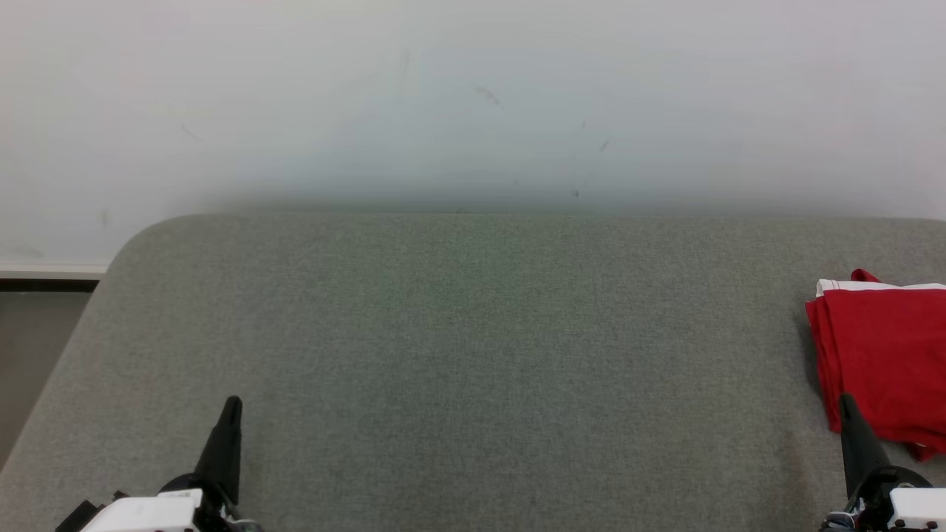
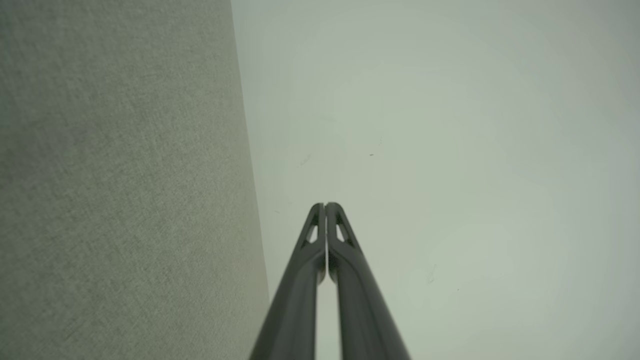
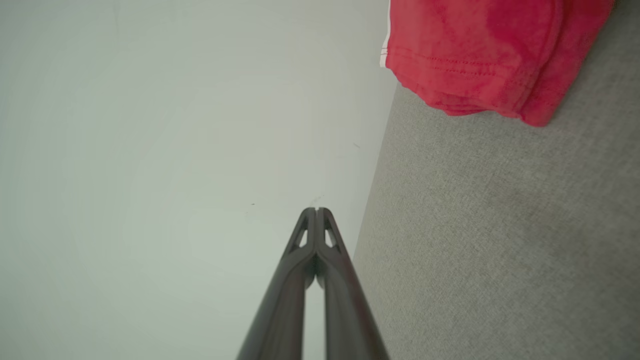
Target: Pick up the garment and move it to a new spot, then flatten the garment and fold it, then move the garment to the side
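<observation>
Grey surface (image 1: 473, 332) bears folded red garment (image 1: 883, 355) (far right); left gripper (image 1: 233, 403), right gripper (image 1: 845, 399) both closed.

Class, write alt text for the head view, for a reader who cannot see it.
A folded red garment with white trim lies at far right on a grey fabric-covered surface, a pale wall behind it. The left gripper at lower left and the right gripper at lower right, by the garment's near corner, point up, jaws shut and empty.
</observation>
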Robot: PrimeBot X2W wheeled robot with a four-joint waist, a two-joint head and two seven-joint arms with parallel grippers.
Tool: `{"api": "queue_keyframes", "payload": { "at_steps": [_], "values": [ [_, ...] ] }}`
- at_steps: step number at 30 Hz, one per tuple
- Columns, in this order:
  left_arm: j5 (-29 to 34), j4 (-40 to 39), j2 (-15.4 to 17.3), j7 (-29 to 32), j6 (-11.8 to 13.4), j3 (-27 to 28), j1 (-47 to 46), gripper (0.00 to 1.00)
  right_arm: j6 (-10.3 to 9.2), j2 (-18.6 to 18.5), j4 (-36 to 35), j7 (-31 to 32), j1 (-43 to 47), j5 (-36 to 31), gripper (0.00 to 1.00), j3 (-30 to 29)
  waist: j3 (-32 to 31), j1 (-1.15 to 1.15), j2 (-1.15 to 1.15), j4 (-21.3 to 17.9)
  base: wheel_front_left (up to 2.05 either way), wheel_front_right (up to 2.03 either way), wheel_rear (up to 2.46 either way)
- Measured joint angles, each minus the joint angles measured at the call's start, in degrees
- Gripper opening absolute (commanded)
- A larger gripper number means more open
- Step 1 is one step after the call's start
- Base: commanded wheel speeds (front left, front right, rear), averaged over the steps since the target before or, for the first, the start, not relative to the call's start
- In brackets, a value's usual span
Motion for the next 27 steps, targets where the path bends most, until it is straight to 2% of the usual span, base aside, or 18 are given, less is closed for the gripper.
{"api": "queue_keyframes", "payload": {
  "at_steps": [27],
  "values": [
    [0.0, 0.0, 0.0, 0.0, 0.0, 0.0, 0.0, 0.00, 0.00, 0.0, 0.0, 0.0, 0.0, 0.0, 0.00, 0.0, 0.0, 0.00, 0.00, 0.0, 0.00, 0.00, 0.00]
  ]
}}
